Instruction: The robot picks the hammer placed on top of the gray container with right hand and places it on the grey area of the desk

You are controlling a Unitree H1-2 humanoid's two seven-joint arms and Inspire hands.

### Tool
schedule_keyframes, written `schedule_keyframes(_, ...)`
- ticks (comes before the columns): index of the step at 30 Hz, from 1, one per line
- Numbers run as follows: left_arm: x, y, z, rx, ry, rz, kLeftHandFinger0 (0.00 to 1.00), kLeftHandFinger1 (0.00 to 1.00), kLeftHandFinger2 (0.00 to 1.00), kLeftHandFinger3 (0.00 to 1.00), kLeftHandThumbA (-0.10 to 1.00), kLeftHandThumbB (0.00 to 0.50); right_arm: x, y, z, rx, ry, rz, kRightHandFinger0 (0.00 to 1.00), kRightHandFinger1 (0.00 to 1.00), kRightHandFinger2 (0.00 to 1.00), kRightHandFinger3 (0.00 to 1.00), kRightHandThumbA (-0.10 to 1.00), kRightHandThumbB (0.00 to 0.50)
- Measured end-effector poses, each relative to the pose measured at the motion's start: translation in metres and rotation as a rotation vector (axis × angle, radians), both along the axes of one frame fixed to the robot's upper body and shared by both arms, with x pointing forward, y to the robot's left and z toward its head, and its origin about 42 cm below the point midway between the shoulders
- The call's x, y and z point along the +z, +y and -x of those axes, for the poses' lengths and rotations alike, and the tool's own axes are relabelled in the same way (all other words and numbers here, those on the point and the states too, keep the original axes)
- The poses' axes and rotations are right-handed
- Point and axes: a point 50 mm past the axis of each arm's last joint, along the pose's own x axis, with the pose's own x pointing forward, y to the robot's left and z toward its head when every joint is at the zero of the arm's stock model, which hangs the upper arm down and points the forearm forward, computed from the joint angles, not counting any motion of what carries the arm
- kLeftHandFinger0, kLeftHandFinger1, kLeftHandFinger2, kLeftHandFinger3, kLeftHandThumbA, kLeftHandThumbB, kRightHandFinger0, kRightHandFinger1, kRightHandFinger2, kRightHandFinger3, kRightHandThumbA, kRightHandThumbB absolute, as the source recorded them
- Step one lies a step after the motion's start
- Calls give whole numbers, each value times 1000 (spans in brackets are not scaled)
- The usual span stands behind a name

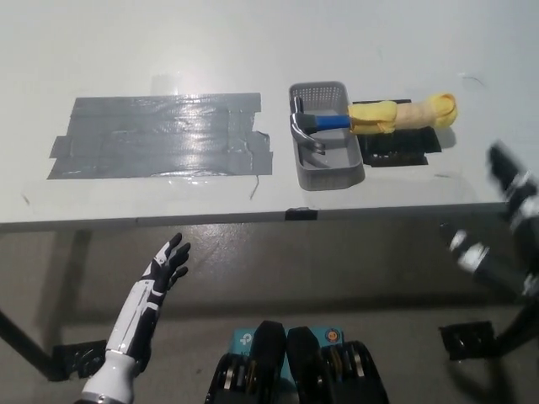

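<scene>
Low at the left, the left hand (165, 268) rests open. Blurred at the right edge, the right hand (510, 195) holds nothing; finger spread unclear. With the hammer (354, 120) lying across the container (326, 172), best grasp the yellow handle squarely.

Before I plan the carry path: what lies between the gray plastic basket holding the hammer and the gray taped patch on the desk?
In the head view, only bare white desk separates the gray plastic basket from the gray taped patch.
</scene>
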Motion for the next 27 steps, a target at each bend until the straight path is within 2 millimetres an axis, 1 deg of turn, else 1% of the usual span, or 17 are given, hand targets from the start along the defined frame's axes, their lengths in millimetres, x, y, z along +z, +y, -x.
schedule_keyframes(1,0,-1,0,-1,0,1,1000,1000,1000,1000,1000,147,13,-6,-8,-9,-19,43,1000,1000,1000,1000,826,290)
schedule_keyframes(4,-2,-1,2,-2,4,0,1000,1000,1000,1000,1000,143,54,-19,-38,-20,-44,180,1000,1000,1000,1000,826,290)
schedule_keyframes(5,-2,-1,2,-2,5,0,1000,1000,1000,1000,1000,142,58,-22,-44,-20,-33,206,1000,1000,1000,1000,833,304)
schedule_keyframes(6,-2,-1,2,-2,5,-1,1000,1000,1000,1000,1000,139,71,-24,-60,-18,-17,252,1000,1000,1000,1000,854,312)
schedule_keyframes(7,-2,-1,2,-1,5,-2,1000,1000,1000,1000,1000,137,80,-24,-69,-14,-7,277,1000,1000,1000,1000,843,298)
schedule_keyframes(8,-2,-1,2,-1,5,-3,1000,1000,1000,1000,1000,136,84,-24,-77,-11,13,301,1000,1000,1000,1000,852,310)
schedule_keyframes(10,-2,-1,2,-1,5,-4,1000,1000,1000,1000,1000,143,99,-22,-101,0,60,364,1000,1000,1000,1000,875,314)
schedule_keyframes(11,-2,-1,2,-1,5,-5,1000,1000,1000,1000,1000,148,105,-20,-113,5,86,391,1000,1000,1000,1000,924,326)
schedule_keyframes(13,-2,-1,2,-1,4,-7,1000,1000,1000,1000,1000,161,111,-15,-131,17,139,441,1000,1000,1000,1000,947,347)
schedule_keyframes(14,-2,-1,2,-1,4,-8,1000,1000,1000,1000,1000,163,115,-12,-143,26,171,474,1000,1000,1000,1000,950,349)
schedule_keyframes(15,-2,-1,2,-1,5,-9,1000,1000,1000,1000,1000,164,119,-8,-153,35,196,496,1000,1000,1000,1000,981,351)
schedule_keyframes(16,-2,-1,2,-1,4,-10,1000,1000,1000,1000,1000,164,118,-6,-163,44,236,522,1000,1000,1000,1000,990,351)
schedule_keyframes(20,-2,-1,2,-1,4,-10,1000,1000,1000,1000,1000,162,119,11,-198,75,385,653,1000,1000,1000,1000,1000,402)
schedule_keyframes(22,-2,-1,2,0,4,-11,1000,1000,1000,1000,1000,158,120,19,-212,83,449,720,1000,1000,1000,1000,1000,370)
schedule_keyframes(25,-2,-1,2,-1,4,-12,1000,1000,1000,1000,1000,157,122,34,-230,104,540,817,1000,1000,1000,1000,1000,389)
schedule_keyframes(26,-2,-1,2,-1,3,-12,1000,1000,1000,1000,1000,158,124,40,-234,109,559,847,1000,1000,1000,1000,1000,348)
schedule_keyframes(27,-1,-1,2,-1,2,-12,1000,1000,1000,1000,1000,159,123,44,-237,113,581,872,1000,1000,1000,1000,1000,340)
